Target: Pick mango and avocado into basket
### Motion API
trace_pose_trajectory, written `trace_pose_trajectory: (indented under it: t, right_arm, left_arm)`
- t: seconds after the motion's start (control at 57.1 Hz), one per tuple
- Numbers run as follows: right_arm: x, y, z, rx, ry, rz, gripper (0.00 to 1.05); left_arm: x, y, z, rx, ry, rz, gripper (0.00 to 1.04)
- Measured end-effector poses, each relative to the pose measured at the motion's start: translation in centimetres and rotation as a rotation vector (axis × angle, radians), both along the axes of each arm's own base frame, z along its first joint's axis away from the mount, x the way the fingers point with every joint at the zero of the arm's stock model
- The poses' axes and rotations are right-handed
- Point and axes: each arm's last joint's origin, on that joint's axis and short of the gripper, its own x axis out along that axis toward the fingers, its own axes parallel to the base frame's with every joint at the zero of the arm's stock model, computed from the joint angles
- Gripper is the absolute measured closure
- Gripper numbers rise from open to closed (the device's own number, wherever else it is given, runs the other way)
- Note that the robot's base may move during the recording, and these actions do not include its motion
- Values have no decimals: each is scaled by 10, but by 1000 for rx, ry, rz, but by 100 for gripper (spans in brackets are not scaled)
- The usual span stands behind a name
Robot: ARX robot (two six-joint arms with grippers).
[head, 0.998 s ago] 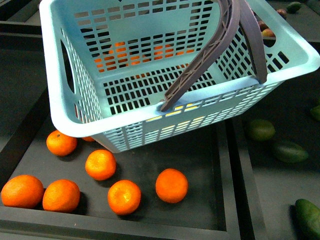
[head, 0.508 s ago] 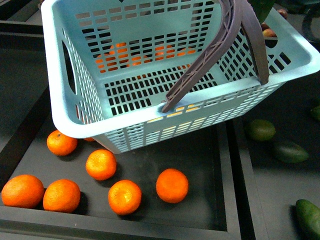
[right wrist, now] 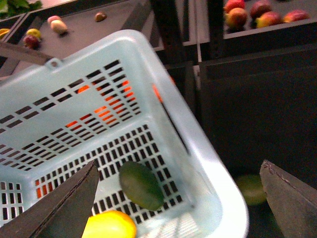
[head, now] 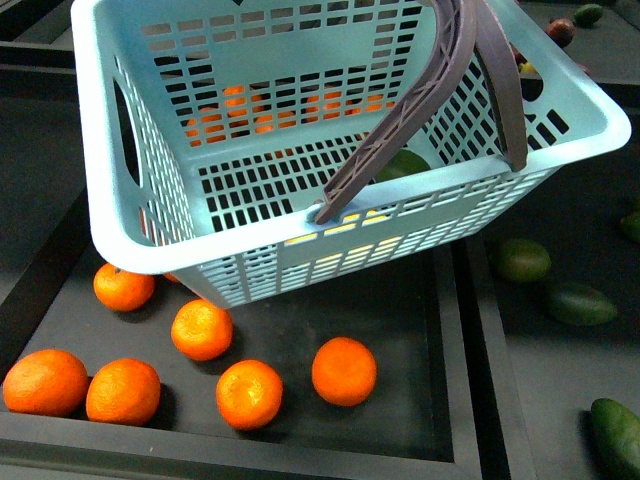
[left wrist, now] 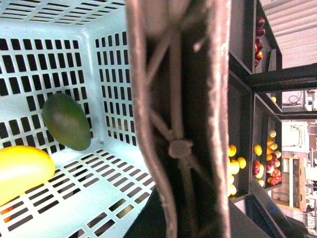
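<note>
Mango [left wrist: 22, 173] and avocado [left wrist: 66, 122] lie side by side on basket [head: 130, 245] floor. Basket tilted above oranges [head: 344, 371]. Right gripper [right wrist: 178, 198] fingers spread wide over basket. Left gripper: holding basket handle [left wrist: 178, 119].

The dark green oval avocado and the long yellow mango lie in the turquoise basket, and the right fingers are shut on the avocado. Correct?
Not quite. The right wrist view shows the right fingers spread wide open above the light turquoise slotted plastic basket; the dark green oval avocado lies free on its floor beside the long yellow mango.
</note>
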Motion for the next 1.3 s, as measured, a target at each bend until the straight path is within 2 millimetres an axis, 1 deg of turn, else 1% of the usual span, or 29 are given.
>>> trace_pose_trajectory:
  t: [0.07, 0.123, 0.158, 0.175, 0.21, 0.228, 0.315, 0.368, 0.42, 0.438, 0.578, 0.613, 0.718, 0.875, 1.015, 1.068, 1.155, 1.295]
  right_arm:
    - [-9, -9, 6, -11, -25, -37, 8]
    - [-16, -15, 3, -92, -204, -88, 20]
    - [-26, -17, -3, -149, -291, -79, 29]
    - [-28, -17, -6, -160, -291, -76, 30]
    - [-38, -19, -8, -190, -343, -73, 37]
    - [-40, -20, -9, -192, -350, -72, 39]
    - [-60, -25, -12, -227, -384, -66, 55]
    - [-68, -27, -14, -235, -388, -70, 62]
    - [-78, -30, -19, -242, -384, -71, 73]
    - [-80, -31, -19, -244, -382, -71, 74]
    - [-100, -35, -28, -251, -378, -67, 99]
    - [-104, -38, -29, -251, -379, -59, 104]
    - [-119, -46, -33, -253, -381, -68, 102]
    - [-137, -47, -39, -254, -375, -68, 102]
    - [-148, -47, -41, -254, -377, -68, 102]
    - [-154, -47, -47, -253, -394, -70, 102]
    - [-160, -47, -53, -254, -368, -67, 102]
    - [-168, -47, -51, -254, -380, -68, 102]
  left_arm:
    - [0, 1, 0, 1, -1, 3, 99]
    - [0, 1, 0, 0, 0, 1, 99]
    - [0, -1, 0, 0, -1, -4, 99]
    - [-1, -1, 0, 0, -1, -6, 99]
    - [-1, -2, 0, 0, 0, -7, 99]
    - [-1, -2, 0, 0, 0, -6, 99]
    - [-1, -2, -1, -4, 5, -8, 99]
    - [0, -1, 0, -4, 4, -7, 99]
    - [0, -1, 0, -1, 2, -4, 99]
    - [0, -1, 0, 0, 1, -4, 99]
    - [0, -1, 0, 0, 1, -3, 99]
    - [0, -1, 0, 0, 1, -3, 99]
    - [0, -1, 0, 0, 1, -4, 99]
    - [0, -1, 0, 0, 1, -4, 99]
    - [0, -1, 0, -1, 2, -5, 99]
    - [0, -1, 0, -1, 2, -5, 99]
    - [0, -1, 0, 0, 1, -4, 99]
    - [0, -1, 0, 0, 1, -4, 99]
